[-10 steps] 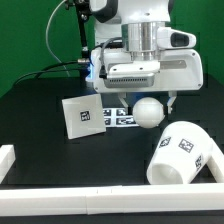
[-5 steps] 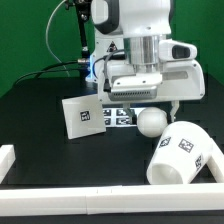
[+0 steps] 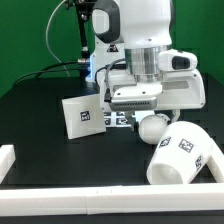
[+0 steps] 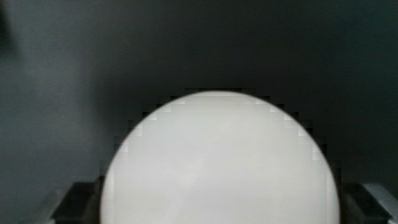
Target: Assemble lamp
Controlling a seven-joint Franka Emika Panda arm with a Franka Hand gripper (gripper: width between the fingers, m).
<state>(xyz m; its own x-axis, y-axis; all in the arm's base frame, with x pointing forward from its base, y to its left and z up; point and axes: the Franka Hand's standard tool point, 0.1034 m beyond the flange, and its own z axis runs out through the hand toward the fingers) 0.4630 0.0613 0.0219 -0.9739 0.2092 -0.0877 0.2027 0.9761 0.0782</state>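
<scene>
My gripper (image 3: 147,116) is shut on the white round-headed bulb (image 3: 152,127) and holds it down on the black table, between the base and the shade. In the wrist view the bulb (image 4: 217,150) fills the lower middle, with a dark finger (image 4: 71,206) at each side of it. The flat square base (image 3: 82,116) with a black tag stands tilted at the exterior view's left of the bulb. The large tapered shade (image 3: 186,154) lies on its side at the exterior view's right front, close to the bulb.
The marker board (image 3: 117,119) lies flat behind the bulb, partly hidden by the arm. A white rail (image 3: 100,206) runs along the front edge and another (image 3: 8,160) at the left. A green backdrop stands behind.
The arm has come down and a little toward the exterior view's right with the bulb in its grip. The bulb now rests on the table, nearer the shade. Base and shade have not moved.
</scene>
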